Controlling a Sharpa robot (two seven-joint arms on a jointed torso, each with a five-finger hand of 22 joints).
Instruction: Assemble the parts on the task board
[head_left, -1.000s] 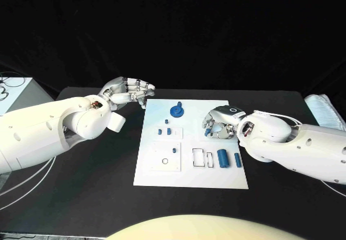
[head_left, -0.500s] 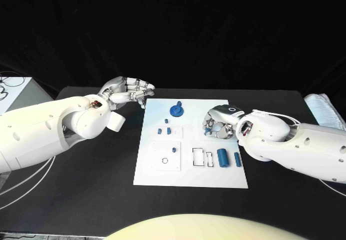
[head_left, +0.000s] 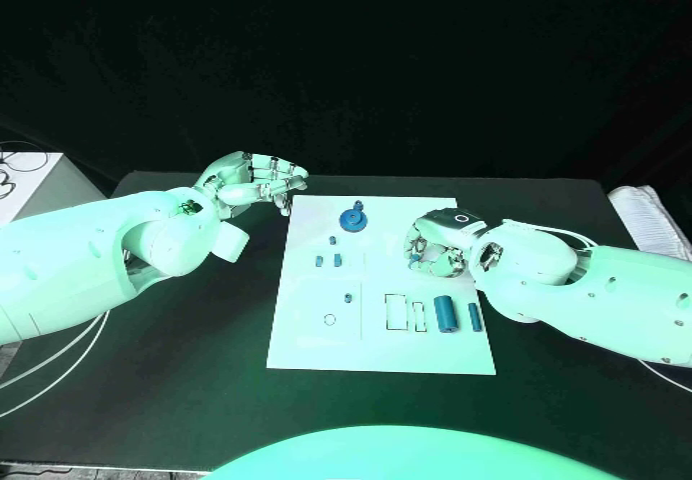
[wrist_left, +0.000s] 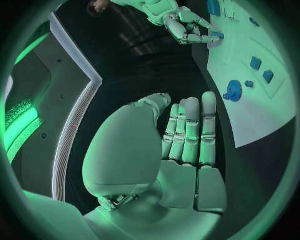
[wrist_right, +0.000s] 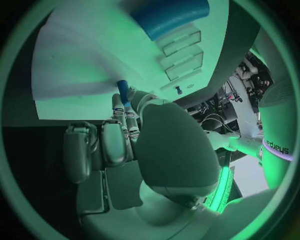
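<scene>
The task board (head_left: 378, 345) lies mid-bench, long side running away from me. On it: a blue gear (head_left: 353, 219) near the far end, three small blue pegs (head_left: 327, 261) standing left of centre w/ a tiny one just beyond them, and two blue cylinders (head_left: 457, 315) lying side by side nr the right edge, next to two empty rectangular slots (head_left: 405, 313). A raised plate w/ an oval hole (head_left: 332, 312) sits front-left on the board.

My right robot hand (head_left: 437, 250) is over the board's right side, just beyond the cylinders, fingers curled down. In the right wrist view a small blue part (wrist_right: 123, 91) sticks out at the fingertips (wrist_right: 117, 106); looks pinched, tho the view is tight and I can't be fully sure. The big cylinder (wrist_right: 169, 14) shows past it in that view.

My left robot hand (head_left: 261, 183) is off the board, above the bench (head_left: 173, 400) by the board's far-left corner, fingers curled in together w/ nothing in them. Left wrist view shows the gear (wrist_left: 234, 90) and pegs (wrist_left: 261, 69) well apart from it.

Open bench all round the board: wide strips left, right and front. Near half of the board is free of arms. A white box (head_left: 32, 180) sits off the bench's far-left corner; a pale ribbed thing (head_left: 645, 222) lies at the right edge.
</scene>
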